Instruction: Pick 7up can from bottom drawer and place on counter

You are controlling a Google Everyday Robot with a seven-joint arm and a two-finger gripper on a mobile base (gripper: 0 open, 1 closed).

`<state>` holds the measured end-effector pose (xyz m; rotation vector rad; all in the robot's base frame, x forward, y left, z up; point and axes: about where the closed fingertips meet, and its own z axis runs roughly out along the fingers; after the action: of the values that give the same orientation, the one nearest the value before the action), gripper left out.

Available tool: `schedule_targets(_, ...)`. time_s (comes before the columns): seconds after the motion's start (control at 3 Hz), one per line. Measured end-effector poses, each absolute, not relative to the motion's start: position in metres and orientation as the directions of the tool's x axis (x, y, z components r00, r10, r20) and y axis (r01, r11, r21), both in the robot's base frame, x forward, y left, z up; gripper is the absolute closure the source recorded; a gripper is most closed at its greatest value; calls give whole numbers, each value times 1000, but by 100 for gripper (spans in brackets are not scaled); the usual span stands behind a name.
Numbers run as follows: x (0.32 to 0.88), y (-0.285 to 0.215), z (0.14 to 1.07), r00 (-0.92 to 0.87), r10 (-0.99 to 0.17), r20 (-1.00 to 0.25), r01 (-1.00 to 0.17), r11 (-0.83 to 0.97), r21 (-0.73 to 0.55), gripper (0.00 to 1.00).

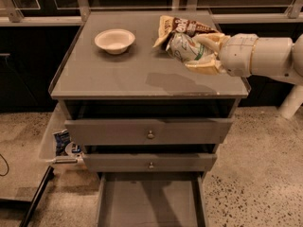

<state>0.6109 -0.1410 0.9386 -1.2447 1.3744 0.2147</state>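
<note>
My gripper [195, 53] reaches in from the right over the right side of the counter [118, 74]. Its cream fingers [204, 68] are shut on the 7up can [184, 48], a green-and-white can held tilted on its side a little above the grey top. The can's shadow lies on the counter below it. The bottom drawer [150, 200] is pulled out at the foot of the cabinet, and its flat grey floor shows nothing in it.
A brown-and-cream snack bag [182, 27] lies on the counter just behind the can. A white bowl [114, 40] stands at the counter's back left. Two knobbed drawers [150, 131] are pushed nearly in. A tray with packets [64, 143] sits on the floor at the left.
</note>
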Motion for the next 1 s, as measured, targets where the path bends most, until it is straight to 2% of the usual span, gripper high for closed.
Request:
schedule_targets(0.33,644,-151,925,211,-477,-853,-762,467,-450,100)
schedule_targets(1.0,690,-147,901,94,-528,-844,-791,475,-386,100)
